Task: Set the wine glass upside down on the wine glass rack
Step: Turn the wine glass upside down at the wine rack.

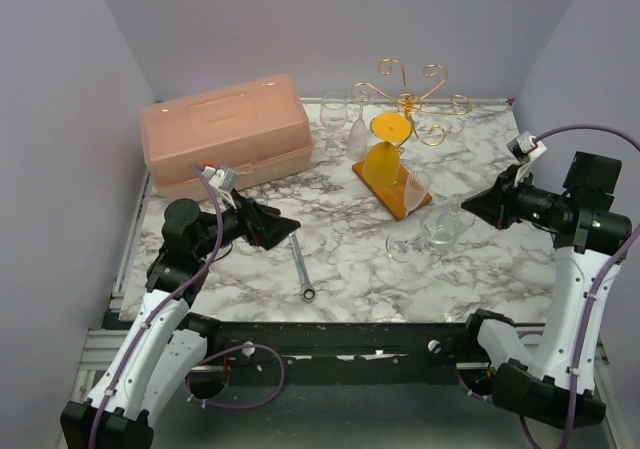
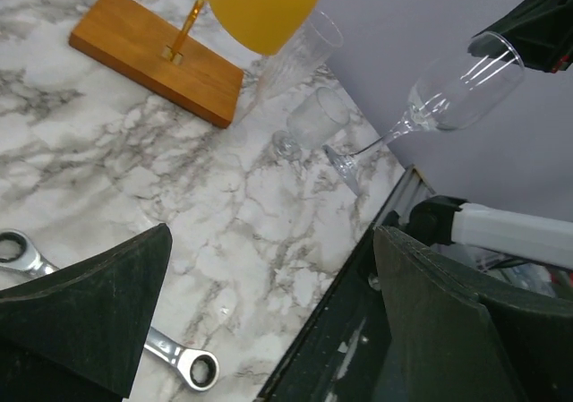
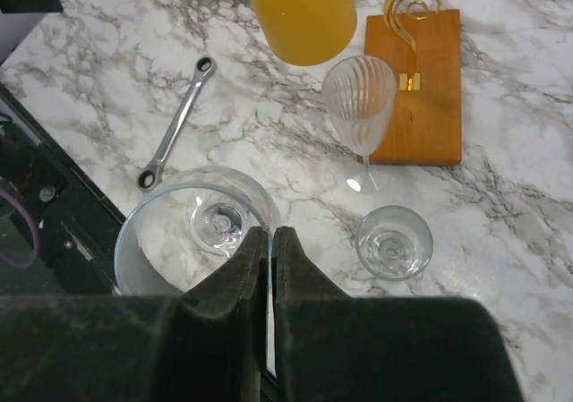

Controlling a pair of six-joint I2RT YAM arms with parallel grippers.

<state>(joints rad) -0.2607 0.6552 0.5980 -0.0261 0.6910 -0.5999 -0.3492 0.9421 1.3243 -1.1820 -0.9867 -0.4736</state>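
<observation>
The gold wire wine glass rack (image 1: 410,99) stands at the back right on its orange-brown base (image 1: 392,187). An orange glass (image 1: 385,154) hangs from it upside down. My right gripper (image 1: 472,209) is shut on the rim of a clear wine glass (image 1: 438,229), which is tilted with its foot towards the table. In the right wrist view the fingertips (image 3: 271,234) pinch that glass (image 3: 192,223) at the rim of its bowl. In the left wrist view the held glass (image 2: 457,89) shows at the upper right. My left gripper (image 1: 285,231) is open and empty over the left of the table.
A pink toolbox (image 1: 225,134) sits at the back left. A wrench (image 1: 302,266) lies near the front middle. One clear glass stands at the back to the left of the rack, and another hangs upside down at the rack's left side. A fluted glass (image 3: 359,106) and a small glass (image 3: 395,241) stand beside the rack base (image 3: 416,89).
</observation>
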